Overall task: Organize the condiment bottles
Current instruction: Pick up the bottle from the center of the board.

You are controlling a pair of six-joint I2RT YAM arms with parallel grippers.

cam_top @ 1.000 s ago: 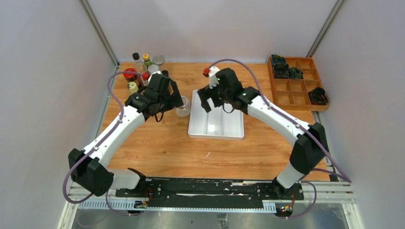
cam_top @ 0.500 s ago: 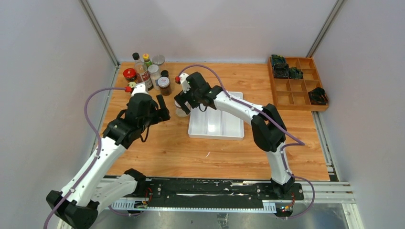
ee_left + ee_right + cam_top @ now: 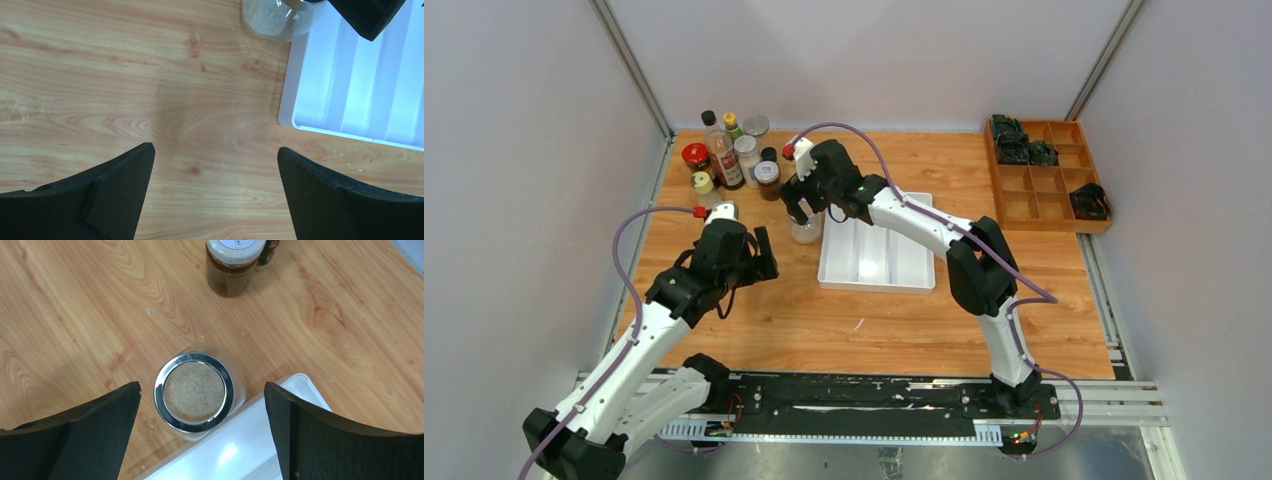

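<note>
1. Your right gripper (image 3: 200, 390) hangs released, jaws spread wide, directly above a clear jar (image 3: 195, 392). The silver-rimmed lid shows in the gap, pale grains beneath it, and neither finger touches it.
2. The jar stands upright on the table (image 3: 774, 320), just beside the 9 o'clock edge of the white tray (image 3: 879, 255), near its far-left corner. You cannot tell whether jar and tray touch.
3. At 11 o'clock from the jar, clear of it, stands a brown jar (image 3: 235, 265) with a white-topped lid.
4. Your left gripper (image 3: 215, 149) is likewise released and grasps nothing. Its jaws sit wide apart over bare wood, at 7 o'clock from the jar and apart from it, with the tray's near-left corner off to its 2 o'clock.
5. The other bottles crowd the table's 10 o'clock corner:
   - a tall bottle (image 3: 717, 150) with a black cap;
   - a yellow-capped bottle (image 3: 733, 125) just behind it;
   - a red-lidded jar (image 3: 695, 157) at its 9 o'clock.
6. At the table's 2 o'clock corner lies a wooden box (image 3: 1049, 190), well apart from both arms. Dark objects (image 3: 1014, 145) fill only some of its compartments.
</note>
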